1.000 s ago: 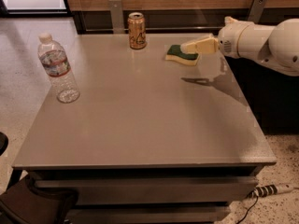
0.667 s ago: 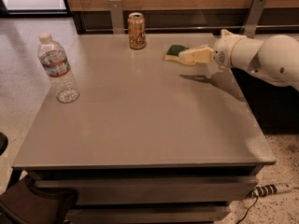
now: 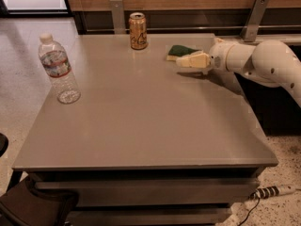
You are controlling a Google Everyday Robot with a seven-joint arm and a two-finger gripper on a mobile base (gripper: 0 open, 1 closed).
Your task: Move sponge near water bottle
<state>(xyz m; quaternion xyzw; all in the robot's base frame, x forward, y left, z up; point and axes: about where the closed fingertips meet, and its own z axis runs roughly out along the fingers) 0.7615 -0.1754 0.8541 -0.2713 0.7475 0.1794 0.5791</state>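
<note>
Lying flat at the far side of the table (image 3: 141,126), right of centre: sponge (image 3: 180,51), dark green top up, a pale yellow strip showing along its near left edge. Overlapped at its near right corner by the gripper (image 3: 183,62), cream-coloured, pointing left, held low over the tabletop. Touching the sponge or merely just beside it: impossible to say from this angle. Released or clenched: likewise not to be made out. Behind the gripper, a white arm (image 3: 263,62) reaching in from the right edge, its rounded segments hanging past the table's right side, with a soft shadow on the grey surface beneath.

Left of the sponge and slightly farther back: an orange-gold can (image 3: 138,30), upright, near the sponge but apart from it.

Well apart from the sponge, across the table near the left edge: bottle (image 3: 57,69), clear plastic, upright, white cap on, white-and-red label band around its upper half, apparently empty or nearly so.

Table grey and smooth, with a shelf visible under the front edge. Behind it, a wood-panelled wall with two grey metal brackets (image 3: 116,15), one at the left behind the can, one at the right above the arm. On the speckled floor at lower right, a white power strip (image 3: 275,191) with its cord. At lower left, a dark shape (image 3: 33,206), not identifiable.
</note>
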